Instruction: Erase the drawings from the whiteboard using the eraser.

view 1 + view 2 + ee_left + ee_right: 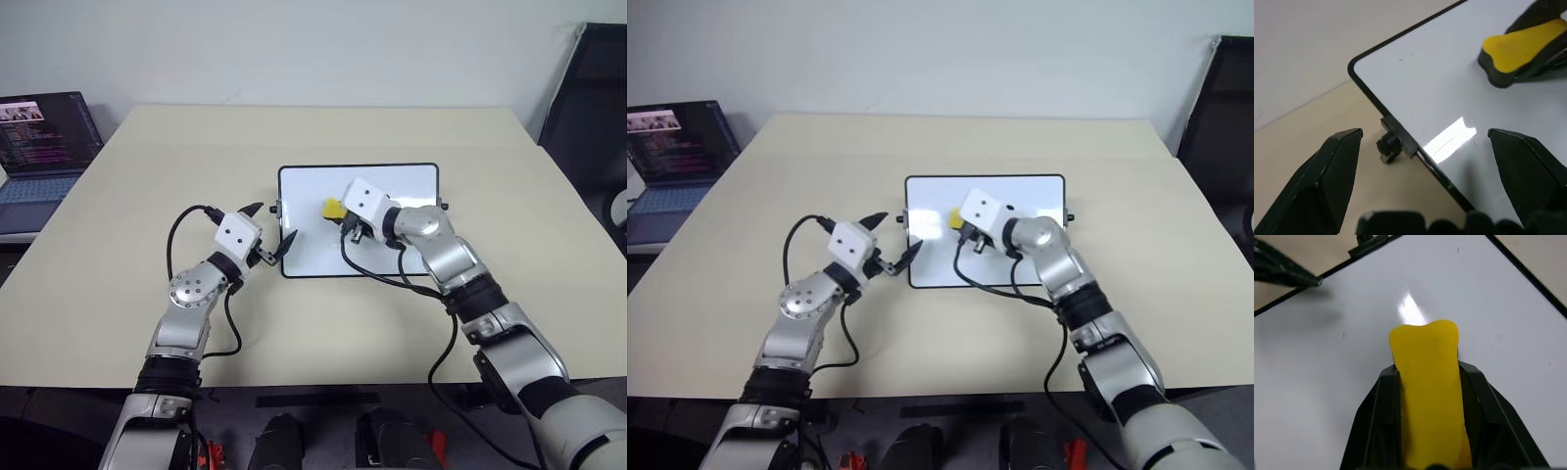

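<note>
The whiteboard [411, 186] lies flat on the middle of the table, white with a thin black frame. My right gripper [343, 215] reaches over its centre from the right and is shut on the yellow eraser [333, 208], whose black underside rests on or just above the board [1327, 382]. The eraser [1425, 362] sticks out between the black fingers. My left gripper [272, 225] is open at the board's left edge, its fingers straddling the side knob [1388, 147]. No drawings are in view; the board surface that shows is plain white.
The beige table [294, 137] stretches wide around the board. An open laptop [44, 147] stands off the table's far left corner. A black chair back [588, 98] rises at the far right.
</note>
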Tool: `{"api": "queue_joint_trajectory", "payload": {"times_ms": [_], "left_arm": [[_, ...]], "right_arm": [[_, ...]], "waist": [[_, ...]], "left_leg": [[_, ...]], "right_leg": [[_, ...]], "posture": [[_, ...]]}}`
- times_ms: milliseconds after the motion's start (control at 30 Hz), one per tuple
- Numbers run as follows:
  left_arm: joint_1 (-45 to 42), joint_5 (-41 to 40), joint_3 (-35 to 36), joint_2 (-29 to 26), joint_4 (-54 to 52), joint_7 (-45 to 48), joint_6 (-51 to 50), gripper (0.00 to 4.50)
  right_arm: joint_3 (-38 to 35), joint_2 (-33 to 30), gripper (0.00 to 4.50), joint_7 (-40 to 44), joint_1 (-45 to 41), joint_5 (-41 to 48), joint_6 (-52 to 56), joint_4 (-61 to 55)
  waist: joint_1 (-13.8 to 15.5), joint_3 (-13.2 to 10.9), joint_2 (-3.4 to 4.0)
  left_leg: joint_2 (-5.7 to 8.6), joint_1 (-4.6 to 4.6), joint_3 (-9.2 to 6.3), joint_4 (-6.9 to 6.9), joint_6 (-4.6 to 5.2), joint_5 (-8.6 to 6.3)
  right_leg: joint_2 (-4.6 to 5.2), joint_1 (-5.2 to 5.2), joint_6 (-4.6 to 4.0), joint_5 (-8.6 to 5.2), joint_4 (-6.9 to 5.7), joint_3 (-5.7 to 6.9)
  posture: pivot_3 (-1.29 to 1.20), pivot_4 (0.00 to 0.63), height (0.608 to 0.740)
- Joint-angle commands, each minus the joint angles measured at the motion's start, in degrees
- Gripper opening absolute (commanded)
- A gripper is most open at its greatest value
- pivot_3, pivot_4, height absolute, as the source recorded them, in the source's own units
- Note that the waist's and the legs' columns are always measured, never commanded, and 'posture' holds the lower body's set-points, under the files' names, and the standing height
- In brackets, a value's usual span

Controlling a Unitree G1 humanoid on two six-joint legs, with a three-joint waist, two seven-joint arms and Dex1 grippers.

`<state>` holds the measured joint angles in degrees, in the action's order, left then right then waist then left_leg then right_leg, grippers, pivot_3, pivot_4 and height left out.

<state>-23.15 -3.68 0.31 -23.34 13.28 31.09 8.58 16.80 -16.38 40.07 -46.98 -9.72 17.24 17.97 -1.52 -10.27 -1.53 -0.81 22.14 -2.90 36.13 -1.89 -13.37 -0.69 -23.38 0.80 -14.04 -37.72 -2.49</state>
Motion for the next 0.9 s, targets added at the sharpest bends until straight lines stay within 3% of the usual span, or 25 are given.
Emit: {"api": "queue_joint_trajectory", "payload": {"times_ms": [33,167,433,633,900], "left_arm": [[-1.3,-2.8,-0.5,0.6,-3.6,2.8,0.9,4.5],[-2.1,-6.2,-1.8,1.8,-3.9,8.7,0.9,4.5],[-4.8,-11.3,-6.4,3.7,-2.6,21.8,1.0,4.5],[-7.6,-11.4,-10.0,5.8,2.4,29.6,3.3,4.5],[-9.3,-10.9,-10.9,8.0,7.0,34.6,6.2,4.5]], "right_arm": [[-4.4,-3.2,1.21,0.3,3.3,2.0,8.4,-12.3],[-9.4,-6.6,1.21,-1.2,8.1,3.9,19.3,-24.5],[-22.0,-11.9,1.21,-5.7,14.1,7.3,39.6,-37.0],[-31.7,-11.2,1.21,-10.4,17.7,10.4,51.3,-38.4],[-38.5,-5.6,1.21,-16.8,22.7,13.5,55.0,-38.3]], "waist": [[0.0,0.0,0.0],[0.0,0.0,0.0],[-0.1,0.0,-0.02],[-0.3,0.0,-0.02],[-0.3,0.0,-0.02]], "left_leg": [[0.0,0.11,-0.01,-0.01,0.0,0.0],[0.01,0.81,-0.02,0.01,-0.02,0.01],[0.14,0.8,-0.02,-0.03,-0.02,0.0],[0.17,0.77,0.04,-0.01,-0.01,0.01],[0.15,0.78,0.06,-0.01,-0.01,0.01]], "right_leg": [[0.0,-0.09,0.01,-0.01,0.0,0.0],[0.05,-0.74,0.02,0.01,-0.1,0.01],[0.0,-0.74,0.04,0.0,-0.05,0.05],[-0.13,-0.73,0.04,-0.01,-0.04,-0.02],[-0.16,-0.74,0.04,-0.01,-0.05,-0.05]], "posture": [[0.0,0.15,0.74],[0.0,0.15,0.74],[0.0,0.15,0.74],[0.0,0.15,0.74],[0.0,0.15,0.74]]}}
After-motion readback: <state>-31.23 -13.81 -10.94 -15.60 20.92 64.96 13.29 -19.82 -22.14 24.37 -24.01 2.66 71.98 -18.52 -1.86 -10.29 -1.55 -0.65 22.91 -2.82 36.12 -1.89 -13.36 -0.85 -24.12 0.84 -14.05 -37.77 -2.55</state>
